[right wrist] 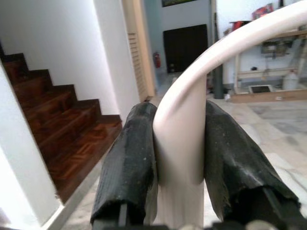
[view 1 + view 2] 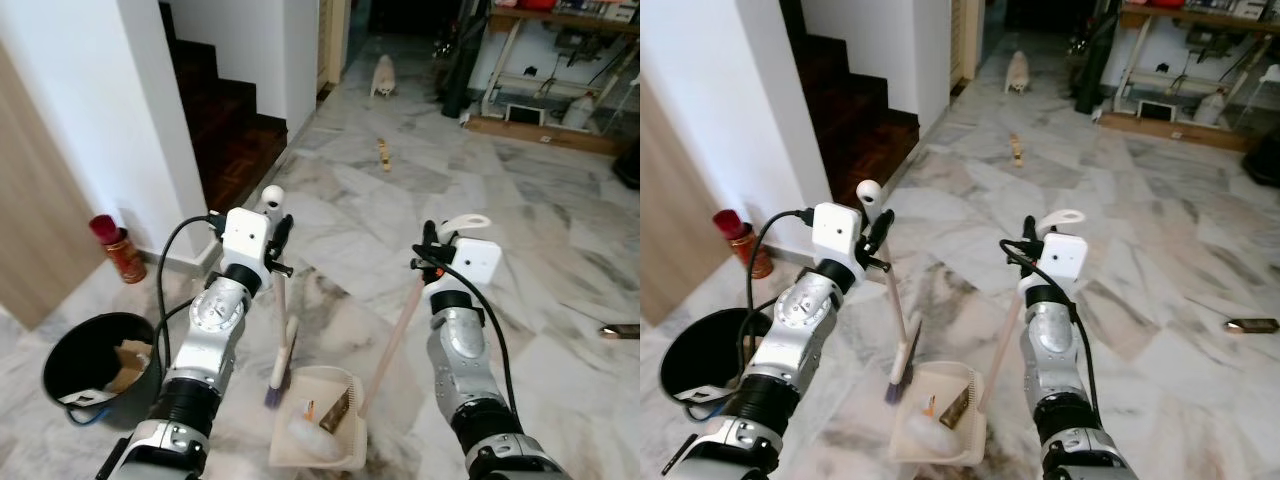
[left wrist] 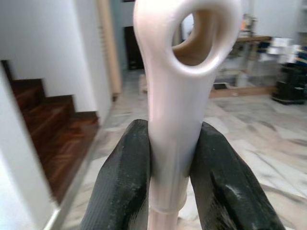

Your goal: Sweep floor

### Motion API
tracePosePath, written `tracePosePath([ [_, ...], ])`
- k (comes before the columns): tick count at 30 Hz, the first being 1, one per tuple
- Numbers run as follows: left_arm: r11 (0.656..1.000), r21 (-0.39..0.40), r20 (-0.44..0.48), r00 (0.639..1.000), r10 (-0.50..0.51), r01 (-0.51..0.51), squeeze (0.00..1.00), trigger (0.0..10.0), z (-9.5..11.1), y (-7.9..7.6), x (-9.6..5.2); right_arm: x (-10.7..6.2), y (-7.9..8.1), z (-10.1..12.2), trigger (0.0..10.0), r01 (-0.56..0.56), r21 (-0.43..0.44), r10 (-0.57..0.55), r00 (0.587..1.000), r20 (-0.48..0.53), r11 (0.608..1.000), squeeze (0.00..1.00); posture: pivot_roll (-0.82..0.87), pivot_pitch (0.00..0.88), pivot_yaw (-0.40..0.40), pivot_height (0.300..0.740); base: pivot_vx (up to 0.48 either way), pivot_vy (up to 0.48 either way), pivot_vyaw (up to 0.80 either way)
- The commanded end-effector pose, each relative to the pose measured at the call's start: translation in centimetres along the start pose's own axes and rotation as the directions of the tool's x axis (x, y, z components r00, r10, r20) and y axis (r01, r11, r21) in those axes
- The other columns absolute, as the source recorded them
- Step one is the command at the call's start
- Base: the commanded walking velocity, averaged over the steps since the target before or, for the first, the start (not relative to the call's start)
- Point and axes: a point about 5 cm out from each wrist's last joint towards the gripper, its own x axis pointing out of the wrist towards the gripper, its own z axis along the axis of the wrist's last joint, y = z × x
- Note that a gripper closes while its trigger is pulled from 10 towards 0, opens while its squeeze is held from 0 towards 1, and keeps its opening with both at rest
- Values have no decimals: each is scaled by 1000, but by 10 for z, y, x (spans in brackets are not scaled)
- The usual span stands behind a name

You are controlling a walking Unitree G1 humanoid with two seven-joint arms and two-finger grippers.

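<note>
A pale pink broom stands upright on the marble floor, its purple bristles beside the dustpan. My left gripper is shut on the broom's handle top, just under its ring. My right gripper is shut on the long dustpan handle. The cream dustpan lies on the floor between my arms and holds a white crumpled scrap, a brown piece and small bits.
A black bin with cardboard inside sits at my left. A red canister stands by the white wall. Dark wooden stairs rise behind it. A small wooden item and a dark object lie on the floor. Shelving stands far right.
</note>
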Motion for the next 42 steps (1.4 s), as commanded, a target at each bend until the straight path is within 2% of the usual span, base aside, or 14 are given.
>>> tracePosePath([
  [1,1000,12,38,999,5,-6,0,10000,9,5,2,7,8,13,10000,-14,19,13,998,65,1000,0,102,0,-23,740,0,281,800],
  [16,1000,14,36,999,5,-6,0,10000,9,5,2,5,9,10,10000,-12,24,10,998,55,1000,0,108,0,-23,740,0,280,785],
  [37,1000,8,29,1000,-1,1,0,10000,8,4,2,6,6,9,10000,-5,32,4,999,42,999,0,109,0,-24,740,0,281,0],
  [42,1000,6,19,1000,-13,13,0,10000,6,2,0,4,3,8,10000,5,29,-7,999,40,1000,0,104,0,-22,740,0,0,0],
])
